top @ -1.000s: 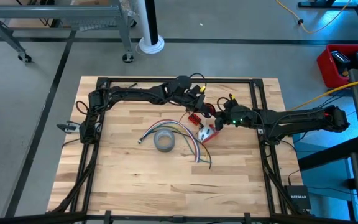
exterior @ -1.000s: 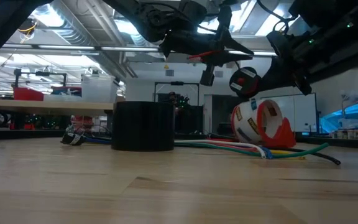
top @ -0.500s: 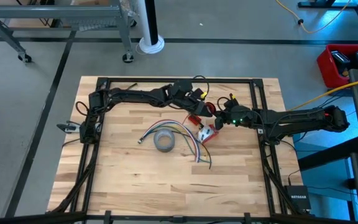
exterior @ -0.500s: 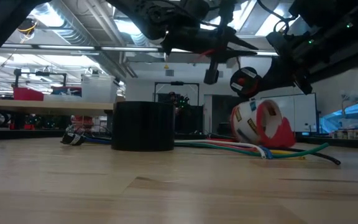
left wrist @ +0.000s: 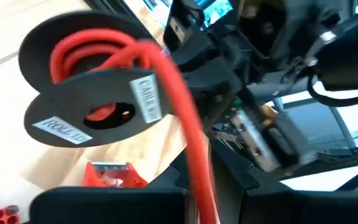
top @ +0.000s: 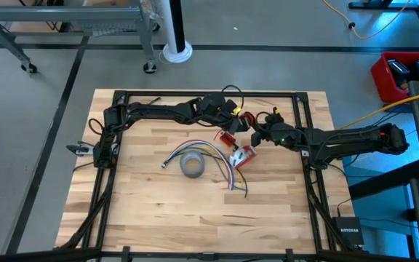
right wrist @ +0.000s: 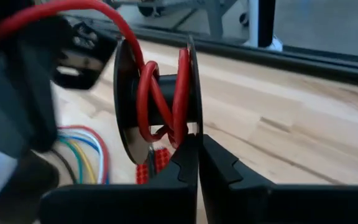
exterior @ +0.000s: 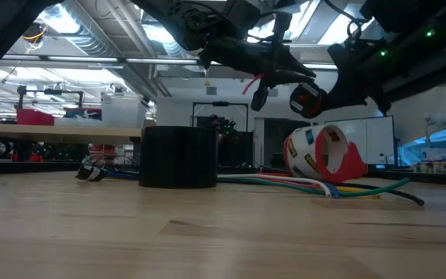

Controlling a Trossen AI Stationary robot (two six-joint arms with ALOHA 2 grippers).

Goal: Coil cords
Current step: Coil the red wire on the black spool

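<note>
A black spool wound with the red wire hangs above the table's far middle, between my two grippers. A free stretch of red wire runs from the spool to my left gripper, which is shut on it. My right gripper is shut on the spool from the table's right. In the high view the left gripper and the right gripper stand close together. The low view shows the spool held clear above the table. My left gripper pinches the free stretch of red wire between its two fingers, coming from the table's left. The wire runs in a curve from the fingers down to the spool, clear of the table. My right gripper pinches the rim of one spool flange between its two fingers, at its lower edge. The fingers come from the table's right, slanting slightly down. The spool stands on edge above the fingers, lifted clear of the table.
A grey tape roll lies on the table's middle. Beside it lie a bundle of coloured wires and a red and white tape dispenser, just under the grippers. A small red part lies near them. Bare wood stretches toward the near edge.
My left gripper has rolled about its own line while staying in place, keeping the red wire. My right gripper has swung its wrist a little, and the spool has turned slightly with it.
</note>
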